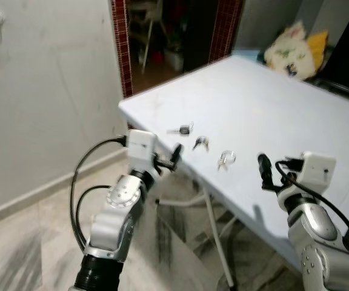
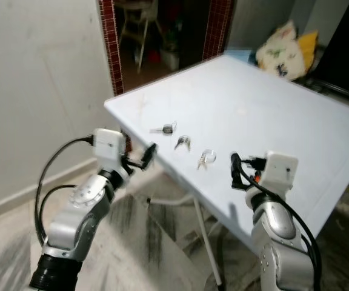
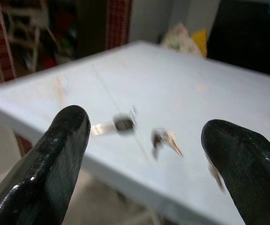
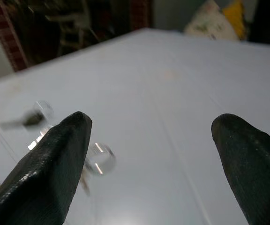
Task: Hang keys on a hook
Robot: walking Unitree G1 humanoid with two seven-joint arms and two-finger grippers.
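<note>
Since nothing is in my grasp yet, the step I judge to be in hand is the reach for a set of keys, and doing it well means settling on one set, bringing the jaws down squarely over it and closing low against the surface (image 1: 265, 97) so the flat metal cannot skid away. The pale surface stretches ahead of me, its near edge between my arms. My left gripper (image 1: 176, 156) hangs just off the near edge with its jaws spread wide and empty; my right gripper (image 1: 265, 173) hovers over the near edge, jaws likewise spread and empty. Three sets lie in a row near that edge: the black-headed key (image 1: 183, 129) farthest left, the middle keys (image 1: 200, 143) beside it, and the ring of keys (image 1: 226, 159) nearest my right jaws, lying apart to their left.
</note>
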